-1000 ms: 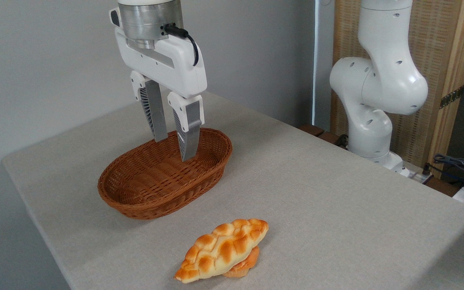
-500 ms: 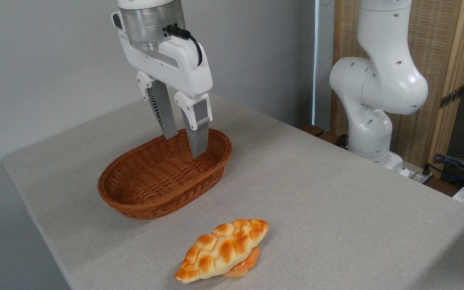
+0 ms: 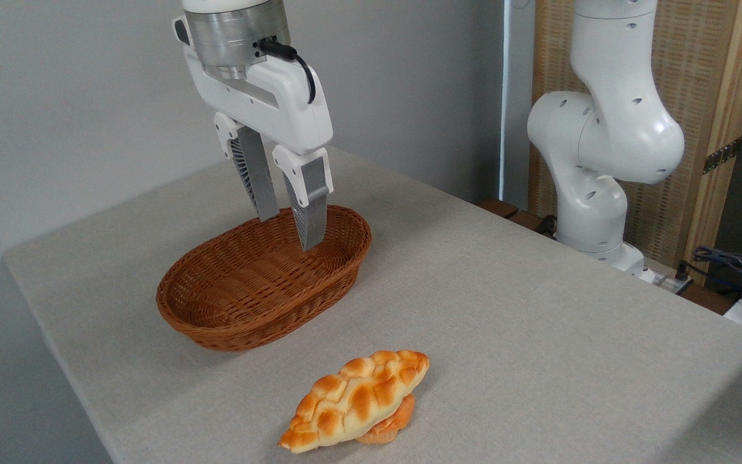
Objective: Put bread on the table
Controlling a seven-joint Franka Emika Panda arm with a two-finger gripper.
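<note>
Above the wicker basket (image 3: 261, 283) hangs the gripper (image 3: 290, 231), fingers wide open and empty, while the bread (image 3: 353, 399) lies well apart on the table (image 3: 538, 335), nearer the camera, long axis diagonal.

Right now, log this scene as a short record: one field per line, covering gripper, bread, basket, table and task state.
gripper: open, empty, hanging above the far end of the basket
bread: out of the basket, near the table's front edge, lying across a small bun
bun: mostly hidden under the bread, on the table
basket: upright, nothing seen inside
table: grey, carries basket, bread and bun
task state: bread is out of the basket; it leans on the bun, front tip down at the tabletop
</note>
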